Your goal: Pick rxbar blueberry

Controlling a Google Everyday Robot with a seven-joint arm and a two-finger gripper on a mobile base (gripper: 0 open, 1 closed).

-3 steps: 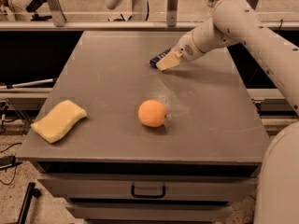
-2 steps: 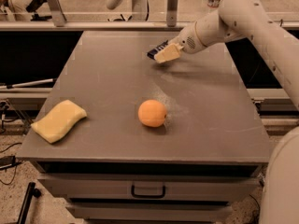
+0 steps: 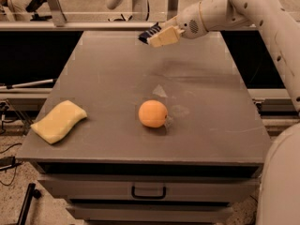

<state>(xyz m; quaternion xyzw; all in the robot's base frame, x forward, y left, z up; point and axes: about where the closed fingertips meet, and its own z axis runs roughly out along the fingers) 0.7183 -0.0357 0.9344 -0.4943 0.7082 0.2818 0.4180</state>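
Note:
My gripper (image 3: 157, 35) is at the far edge of the grey table (image 3: 112, 78), raised above its surface. It is shut on the rxbar blueberry (image 3: 149, 32), a small flat dark bar with white print. The bar sticks out to the left of the cream fingers (image 3: 164, 36). My white arm comes in from the upper right.
An orange (image 3: 153, 113) sits near the table's middle front. A yellow sponge (image 3: 58, 121) lies at the front left corner. A drawer handle (image 3: 148, 191) shows below the table's front edge. Metal rails run behind the table.
My gripper has risen from the table's far right part and moved up and away with the bar in it. The orange and sponge have not moved.

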